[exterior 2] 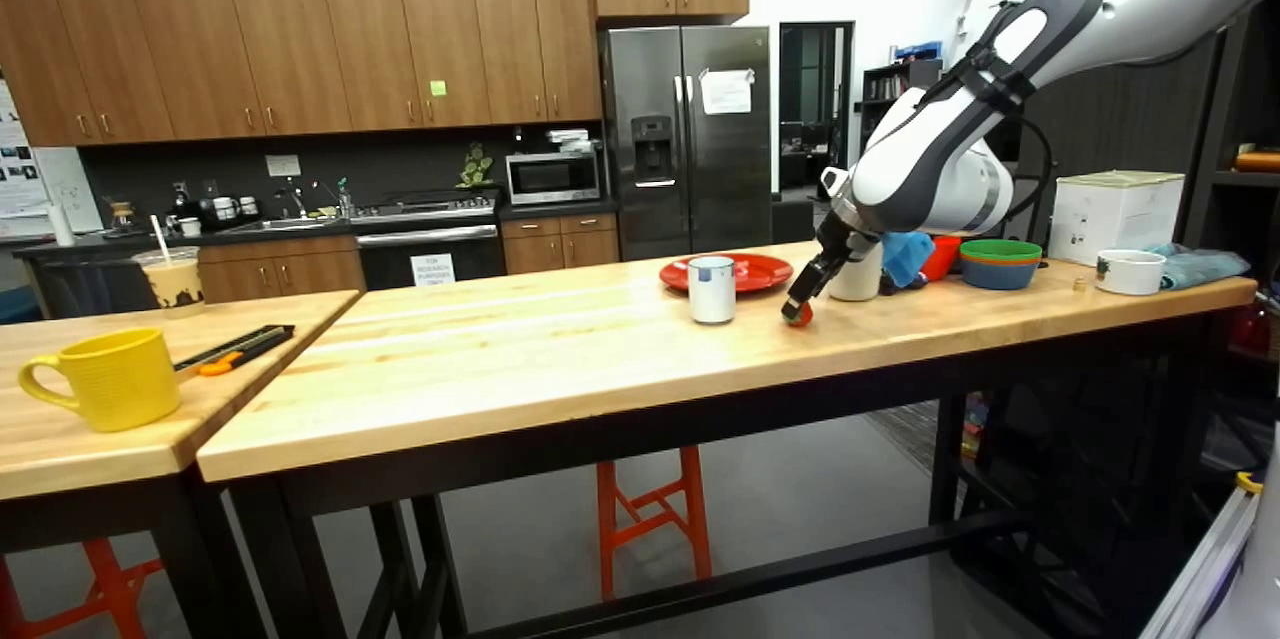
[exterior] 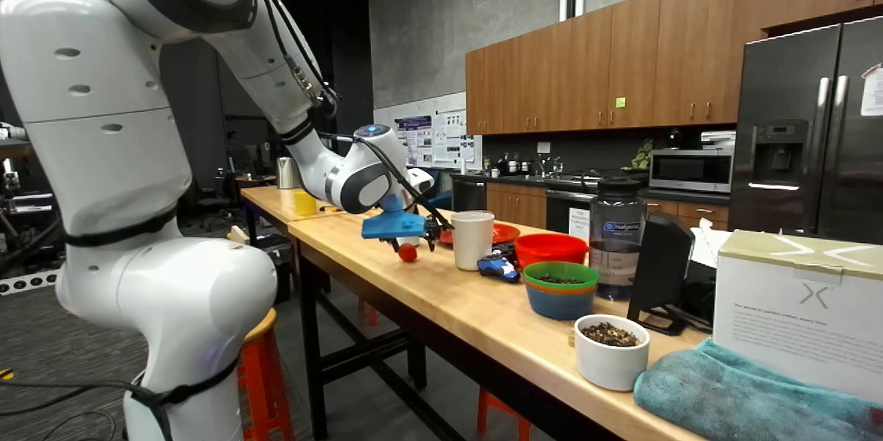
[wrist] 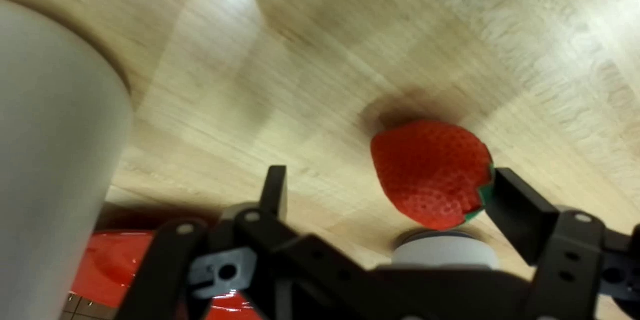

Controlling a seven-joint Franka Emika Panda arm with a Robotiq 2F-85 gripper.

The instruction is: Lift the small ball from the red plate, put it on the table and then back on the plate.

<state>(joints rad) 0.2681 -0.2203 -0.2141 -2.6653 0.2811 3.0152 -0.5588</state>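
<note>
The small ball is a red strawberry-like ball (wrist: 432, 175) with green leaf edges. It rests on the light wooden table (exterior 2: 500, 349) and also shows in both exterior views (exterior: 408, 252) (exterior 2: 800, 317). My gripper (wrist: 395, 192) is open around it, low over the table. The right finger in the wrist view touches or nearly touches the ball's leafy end; a gap separates the left finger from it. The gripper (exterior: 414, 242) also points down at the ball in both exterior views (exterior 2: 793, 307). The red plate (exterior 2: 765, 271) lies behind, partly hidden by cups; it shows in the wrist view (wrist: 112, 260).
A tall whitish cup (exterior: 474, 241) stands close beside the gripper, at the left in the wrist view (wrist: 50, 149). A smaller white cup (exterior 2: 712, 291) stands between ball and plate. A dark blue controller (exterior: 499, 268), a red bowl (exterior: 550, 248) and stacked bowls (exterior: 561, 295) stand farther along.
</note>
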